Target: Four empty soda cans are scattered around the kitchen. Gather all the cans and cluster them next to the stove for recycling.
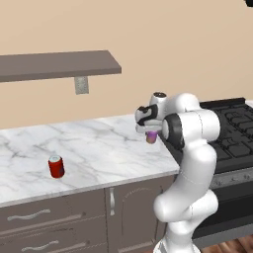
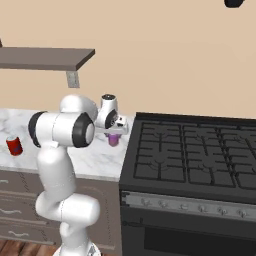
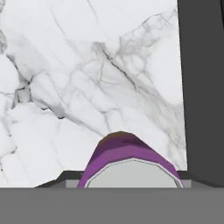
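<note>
A purple-pink can point(image 1: 152, 137) is held in the closed gripper point(image 1: 150, 131) just above the marble counter point(image 1: 99, 148), close beside the stove point(image 2: 200, 155). One red can point(image 1: 56, 166) is seen waiting farther along the counter; no can is seen set down beside the stove.
</note>
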You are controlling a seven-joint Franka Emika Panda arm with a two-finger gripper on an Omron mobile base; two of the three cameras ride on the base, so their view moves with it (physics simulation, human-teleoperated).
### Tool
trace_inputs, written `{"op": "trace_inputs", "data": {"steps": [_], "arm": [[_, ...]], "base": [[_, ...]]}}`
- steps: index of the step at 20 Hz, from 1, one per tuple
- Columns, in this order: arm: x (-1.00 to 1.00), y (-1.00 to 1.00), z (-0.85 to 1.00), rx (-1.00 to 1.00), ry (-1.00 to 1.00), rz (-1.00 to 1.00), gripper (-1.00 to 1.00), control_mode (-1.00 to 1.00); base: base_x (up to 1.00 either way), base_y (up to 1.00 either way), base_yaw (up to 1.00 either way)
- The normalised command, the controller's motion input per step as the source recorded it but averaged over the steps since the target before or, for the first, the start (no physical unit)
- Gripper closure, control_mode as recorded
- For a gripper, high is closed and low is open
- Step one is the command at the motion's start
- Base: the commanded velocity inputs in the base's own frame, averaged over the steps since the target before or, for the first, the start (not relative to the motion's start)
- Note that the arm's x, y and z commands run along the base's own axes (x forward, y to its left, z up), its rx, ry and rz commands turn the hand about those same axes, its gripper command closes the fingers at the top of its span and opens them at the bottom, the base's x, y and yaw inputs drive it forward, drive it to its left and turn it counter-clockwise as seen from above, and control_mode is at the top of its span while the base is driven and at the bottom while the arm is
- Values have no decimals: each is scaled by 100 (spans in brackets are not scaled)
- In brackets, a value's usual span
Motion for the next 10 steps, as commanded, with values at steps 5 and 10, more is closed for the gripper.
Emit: {"op": "trace_inputs", "data": {"steps": [5, 10], "arm": [[36, -10, -33, -4, 3, 0, 100, -100], [5, -2, -33, 0, 0, 0, 100, -100]], "base": [[0, 0, 0], [0, 0, 0]]}}
